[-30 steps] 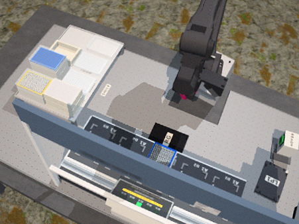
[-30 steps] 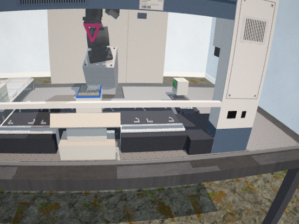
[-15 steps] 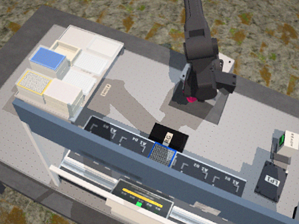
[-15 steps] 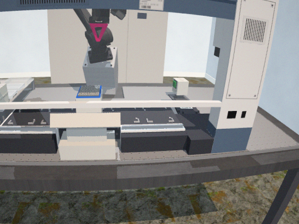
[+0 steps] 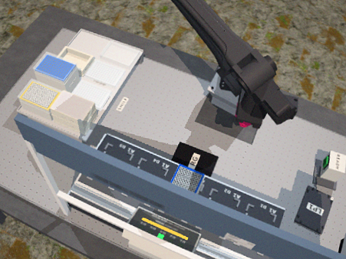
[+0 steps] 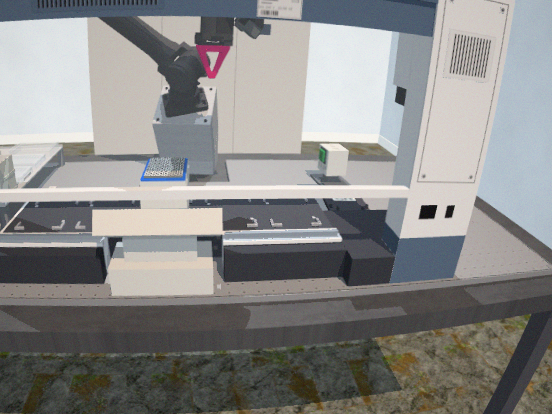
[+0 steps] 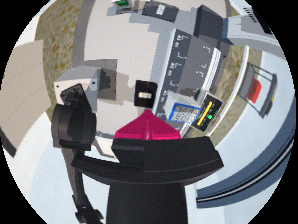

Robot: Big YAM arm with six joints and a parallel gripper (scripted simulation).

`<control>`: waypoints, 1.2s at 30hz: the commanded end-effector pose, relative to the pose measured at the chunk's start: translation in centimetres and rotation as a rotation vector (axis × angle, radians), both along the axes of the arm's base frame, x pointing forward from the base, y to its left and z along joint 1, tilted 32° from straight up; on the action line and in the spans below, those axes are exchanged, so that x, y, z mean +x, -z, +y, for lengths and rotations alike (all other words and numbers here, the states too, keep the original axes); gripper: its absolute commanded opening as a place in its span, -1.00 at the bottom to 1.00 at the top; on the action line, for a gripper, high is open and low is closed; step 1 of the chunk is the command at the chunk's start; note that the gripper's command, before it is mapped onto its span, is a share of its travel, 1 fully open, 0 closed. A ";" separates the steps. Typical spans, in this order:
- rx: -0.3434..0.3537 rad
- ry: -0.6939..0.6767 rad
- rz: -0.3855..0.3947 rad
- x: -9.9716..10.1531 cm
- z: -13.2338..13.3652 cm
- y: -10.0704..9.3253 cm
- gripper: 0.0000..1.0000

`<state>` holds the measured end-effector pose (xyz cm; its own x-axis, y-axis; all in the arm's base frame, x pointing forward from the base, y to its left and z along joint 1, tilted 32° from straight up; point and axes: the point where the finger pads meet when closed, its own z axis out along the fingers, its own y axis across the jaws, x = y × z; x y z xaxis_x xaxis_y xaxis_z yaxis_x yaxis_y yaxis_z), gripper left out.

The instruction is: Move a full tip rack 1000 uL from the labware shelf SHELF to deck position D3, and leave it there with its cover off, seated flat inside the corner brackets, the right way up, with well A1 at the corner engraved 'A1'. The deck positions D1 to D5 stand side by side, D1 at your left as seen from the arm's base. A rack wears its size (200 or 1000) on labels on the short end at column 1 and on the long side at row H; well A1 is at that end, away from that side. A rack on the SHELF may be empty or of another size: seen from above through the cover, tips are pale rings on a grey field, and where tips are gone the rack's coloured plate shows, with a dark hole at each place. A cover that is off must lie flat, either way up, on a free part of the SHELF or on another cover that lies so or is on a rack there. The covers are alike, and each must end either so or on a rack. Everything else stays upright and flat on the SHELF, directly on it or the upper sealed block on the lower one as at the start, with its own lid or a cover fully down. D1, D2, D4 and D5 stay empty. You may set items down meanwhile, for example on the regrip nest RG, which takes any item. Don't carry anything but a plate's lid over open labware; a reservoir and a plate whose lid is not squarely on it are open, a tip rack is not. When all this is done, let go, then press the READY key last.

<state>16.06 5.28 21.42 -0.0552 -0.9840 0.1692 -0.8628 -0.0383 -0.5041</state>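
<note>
A blue-framed tip rack [image 5: 187,178] stands at deck position D3 with no cover on it; its top shows a grey field of pale rings. It also shows in the exterior view [image 6: 164,168] and in the wrist view [image 7: 184,113]. My gripper [image 5: 245,123] hangs high above the table near the arm's base, well behind the deck row and apart from the rack. Its pink fingers [image 6: 212,64] are shut with nothing between them, as the wrist view [image 7: 147,128] also shows. The READY key box [image 5: 333,165] with its green face stands at the right.
The SHELF [image 5: 77,80] at the left holds a blue-topped rack [image 5: 55,67], a yellow-framed rack [image 5: 39,95], pale covers, plates and blocks. The black RG nest [image 5: 195,158] sits just behind D3. A black pad [image 5: 314,208] lies at the right. A blue gantry beam [image 5: 185,208] crosses in front of the deck.
</note>
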 end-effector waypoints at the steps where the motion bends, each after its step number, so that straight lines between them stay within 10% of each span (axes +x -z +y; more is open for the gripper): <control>1: 0.103 0.052 -0.054 1.0 2.8 -2.7 -1.00; 36: 0.110 0.047 -0.037 3.6 18.9 -1.1 -1.00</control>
<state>19.14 20.86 20.24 -0.1013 -0.9850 0.1394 -0.8605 0.0165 -0.5092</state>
